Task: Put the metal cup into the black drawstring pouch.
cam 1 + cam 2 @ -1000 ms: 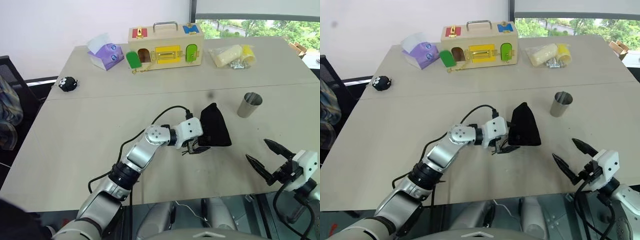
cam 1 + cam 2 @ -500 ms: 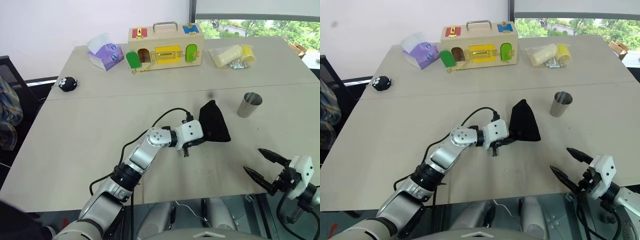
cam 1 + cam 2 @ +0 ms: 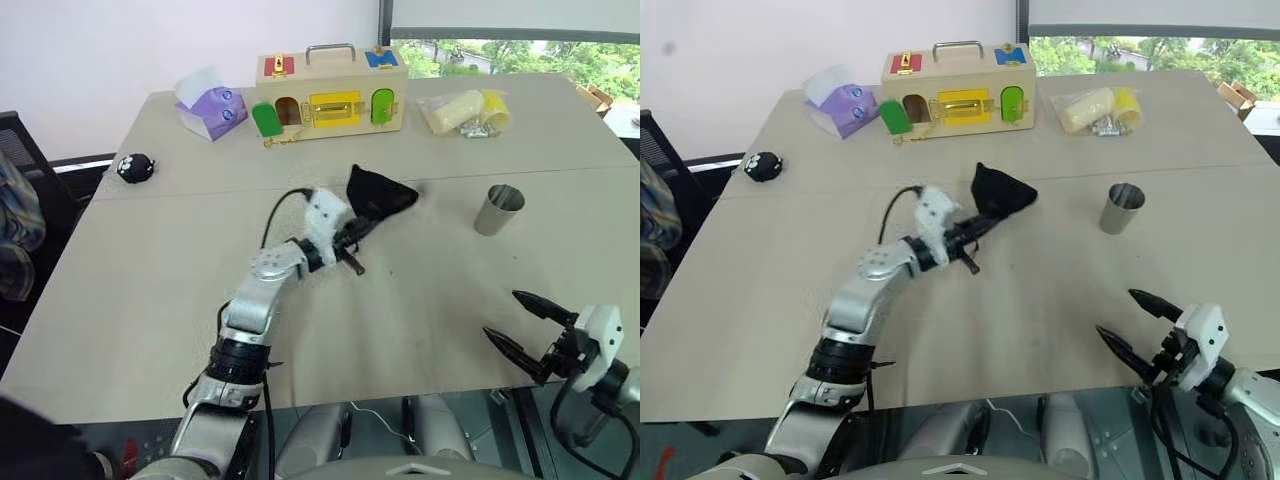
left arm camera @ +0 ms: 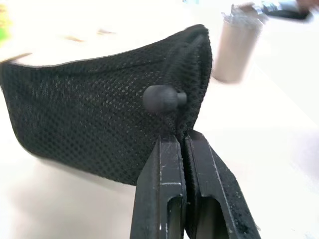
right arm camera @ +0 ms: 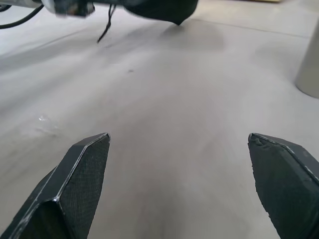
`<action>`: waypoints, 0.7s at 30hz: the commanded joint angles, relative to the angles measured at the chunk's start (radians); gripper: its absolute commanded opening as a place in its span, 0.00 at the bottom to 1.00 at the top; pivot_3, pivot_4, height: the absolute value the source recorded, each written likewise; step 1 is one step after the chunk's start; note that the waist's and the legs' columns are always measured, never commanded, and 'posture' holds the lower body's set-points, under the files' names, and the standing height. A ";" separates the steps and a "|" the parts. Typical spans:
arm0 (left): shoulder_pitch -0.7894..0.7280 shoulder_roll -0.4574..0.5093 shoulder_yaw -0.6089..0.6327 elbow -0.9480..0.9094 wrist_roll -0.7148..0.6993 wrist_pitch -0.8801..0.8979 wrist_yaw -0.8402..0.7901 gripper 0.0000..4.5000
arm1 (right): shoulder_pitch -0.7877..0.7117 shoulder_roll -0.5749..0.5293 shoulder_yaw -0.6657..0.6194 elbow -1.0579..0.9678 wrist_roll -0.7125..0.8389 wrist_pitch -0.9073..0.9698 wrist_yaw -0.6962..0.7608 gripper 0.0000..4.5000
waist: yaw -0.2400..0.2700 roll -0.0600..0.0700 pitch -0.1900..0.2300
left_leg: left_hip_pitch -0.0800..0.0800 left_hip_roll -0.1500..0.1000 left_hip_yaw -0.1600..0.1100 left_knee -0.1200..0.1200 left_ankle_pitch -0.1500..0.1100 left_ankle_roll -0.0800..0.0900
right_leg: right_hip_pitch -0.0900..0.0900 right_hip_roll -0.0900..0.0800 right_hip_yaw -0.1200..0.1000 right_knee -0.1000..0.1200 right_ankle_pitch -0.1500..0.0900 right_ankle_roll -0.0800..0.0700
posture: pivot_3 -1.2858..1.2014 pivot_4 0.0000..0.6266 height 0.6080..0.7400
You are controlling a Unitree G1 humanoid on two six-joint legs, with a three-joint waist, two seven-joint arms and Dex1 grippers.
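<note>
Pouch (image 3: 378,195) now lifted off table, pinched in left gripper (image 4: 185,137); right gripper (image 3: 520,324) fingers spread, empty; cup (image 3: 498,209) untouched.

My left end effector (image 3: 352,236) reaches over the middle of the table (image 3: 150,280), its two fingers (image 4: 164,194) pressed together on the black drawstring pouch (image 3: 378,196). My right end effector (image 3: 520,330) hangs above the table at the near right corner, fingers spread wide.
</note>
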 commanded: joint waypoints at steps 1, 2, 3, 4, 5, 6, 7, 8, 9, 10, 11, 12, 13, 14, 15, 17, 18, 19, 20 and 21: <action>0.048 -0.071 0.142 -0.146 -0.178 0.157 0.151 0.01 | -0.041 -0.012 0.013 -0.009 0.014 0.007 0.017 1.00 | 0.001 0.000 0.000 | 0.000 0.000 0.000 0.000 0.000 0.000 | 0.000 0.000 0.000 0.000 0.000 0.000 | 0.52 0.24 0.77; 0.065 -0.095 0.165 -0.167 -0.202 0.186 0.193 0.01 | -0.052 -0.014 0.018 -0.003 0.012 0.009 0.022 1.00 | 0.002 -0.001 0.000 | 0.000 0.000 0.000 0.000 0.000 0.000 | 0.000 0.000 0.000 0.000 0.000 0.000 | 0.52 0.24 0.77; 0.080 -0.127 0.196 -0.184 -0.235 0.212 0.245 0.01 | -0.065 -0.016 0.024 0.005 0.011 0.010 0.028 1.00 | 0.003 -0.001 0.000 | 0.000 0.000 0.000 0.000 0.000 0.000 | 0.000 0.000 0.000 0.000 0.000 0.000 | 0.52 0.24 0.77; 0.091 -0.157 0.225 -0.197 -0.268 0.230 0.291 0.01 | -0.075 -0.017 0.028 0.011 0.010 0.011 0.032 1.00 | 0.004 -0.001 0.000 | 0.000 0.000 0.000 0.000 0.000 0.000 | 0.000 0.000 -0.001 0.000 0.000 0.000 | 0.52 0.24 0.77; 0.101 -0.194 0.265 -0.209 -0.320 0.241 0.335 0.01 | -0.086 -0.020 0.033 0.017 0.008 0.012 0.036 1.00 | 0.006 -0.001 0.000 | 0.000 0.000 0.000 0.000 0.000 0.000 | 0.000 0.001 -0.001 0.000 0.000 0.000 | 0.52 0.24 0.77; 0.111 -0.220 0.295 -0.224 -0.363 0.251 0.369 0.01 | -0.096 -0.023 0.036 0.022 0.007 0.013 0.041 1.00 | 0.007 -0.001 0.000 | 0.000 0.000 0.000 0.001 0.000 0.000 | 0.000 0.001 -0.001 0.001 0.000 0.000 | 0.52 0.24 0.77; 0.127 -0.231 0.308 -0.244 -0.383 0.263 0.393 0.01 | -0.106 -0.026 0.037 0.026 0.007 0.017 0.043 1.00 | 0.008 -0.002 0.001 | 0.000 0.000 0.000 0.001 0.000 0.000 | 0.000 0.001 -0.001 0.001 0.000 0.000 | 0.52 0.24 0.77; 0.146 -0.233 0.312 -0.268 -0.404 0.276 0.409 0.07 | -0.114 -0.028 0.038 0.030 0.009 0.020 0.045 1.00 | 0.008 -0.003 0.000 | 0.000 0.000 0.000 0.002 0.000 0.000 | 0.000 0.001 -0.001 0.001 0.000 0.000 | 0.52 0.24 0.77; 0.167 -0.230 0.314 -0.295 -0.433 0.289 0.418 0.13 | -0.121 -0.030 0.038 0.033 0.011 0.022 0.046 1.00 | 0.006 -0.003 0.000 | 0.000 0.000 0.000 0.002 0.000 0.000 | 0.000 0.001 0.000 0.001 0.000 0.000 | 0.52 0.24 0.77; 0.193 -0.217 0.318 -0.325 -0.449 0.312 0.442 0.20 | -0.128 -0.032 0.040 0.038 0.011 0.022 0.049 1.00 | 0.005 -0.002 0.000 | 0.000 0.000 0.000 0.002 0.000 0.000 | 0.000 0.001 0.000 0.001 0.000 0.000 | 0.52 0.24 0.77; 0.210 -0.207 0.319 -0.345 -0.463 0.328 0.463 0.29 | -0.131 -0.034 0.041 0.042 0.010 0.021 0.053 1.00 | 0.004 -0.002 0.000 | 0.000 0.000 0.000 0.001 0.000 0.000 | 0.000 0.001 0.000 0.001 0.000 0.000 | 0.52 0.24 0.77; 0.231 -0.183 0.314 -0.365 -0.462 0.348 0.482 0.39 | -0.133 -0.035 0.043 0.046 0.010 0.020 0.056 1.00 | 0.004 -0.002 0.000 | 0.000 0.000 0.001 0.001 0.000 0.000 | 0.000 0.001 0.000 0.001 0.000 0.000 | 0.52 0.24 0.77; 0.250 -0.158 0.311 -0.383 -0.469 0.372 0.494 0.50 | -0.135 -0.035 0.044 0.048 0.009 0.020 0.057 1.00 | 0.004 -0.002 0.000 | 0.000 0.000 0.001 0.001 0.000 0.000 | 0.000 0.001 0.000 0.001 0.000 0.000 | 0.52 0.24 0.77; 0.274 -0.141 0.320 -0.406 -0.510 0.400 0.493 0.51 | -0.135 -0.034 0.045 0.049 0.009 0.019 0.058 1.00 | 0.007 -0.003 0.000 | 0.000 0.000 0.000 0.001 0.000 0.000 | 0.000 0.001 0.000 0.001 0.000 0.000 | 0.52 0.24 0.77; 0.297 -0.117 0.324 -0.434 -0.536 0.424 0.489 0.65 | -0.135 -0.034 0.045 0.050 0.009 0.020 0.059 1.00 | 0.007 -0.003 0.000 | 0.000 0.000 0.000 0.001 0.000 0.000 | 0.000 0.004 0.000 0.002 0.000 0.000 | 0.52 0.24 0.77; 0.340 -0.058 0.320 -0.488 -0.559 0.461 0.491 0.70 | -0.135 -0.032 0.048 0.052 0.007 0.017 0.061 1.00 | 0.003 -0.003 0.000 | 0.001 0.000 0.001 0.001 0.000 0.000 | 0.000 0.003 0.001 0.002 0.000 0.000 | 0.52 0.24 0.77; 0.366 -0.034 0.322 -0.513 -0.569 0.473 0.499 0.70 | -0.134 -0.031 0.050 0.055 0.006 0.016 0.062 1.00 | 0.003 -0.003 0.000 | 0.001 0.000 0.001 0.001 0.000 0.000 | 0.000 0.004 0.001 0.002 0.000 0.000 | 0.52 0.24 0.77; 0.398 -0.003 0.320 -0.545 -0.574 0.481 0.496 0.70 | -0.134 -0.029 0.052 0.056 0.004 0.013 0.062 1.00 | 0.002 -0.003 0.000 | 0.001 0.000 0.001 0.001 0.000 0.000 | 0.000 0.004 0.001 0.002 0.000 0.000 | 0.52 0.24 0.77; 0.430 0.029 0.313 -0.577 -0.571 0.479 0.483 0.70 | -0.135 -0.027 0.055 0.058 0.002 0.011 0.061 1.00 | 0.001 -0.003 0.000 | 0.001 0.000 0.001 0.001 0.000 0.000 | 0.000 0.004 0.001 0.002 0.000 0.000 | 0.52 0.24 0.77; 0.464 0.067 0.297 -0.608 -0.558 0.469 0.459 0.70 | -0.135 -0.025 0.057 0.059 0.001 0.010 0.059 1.00 | 0.001 -0.002 0.000 | 0.001 0.000 0.001 0.001 0.000 0.000 | 0.000 0.004 0.002 0.002 0.000 0.000 | 0.52 0.24 0.77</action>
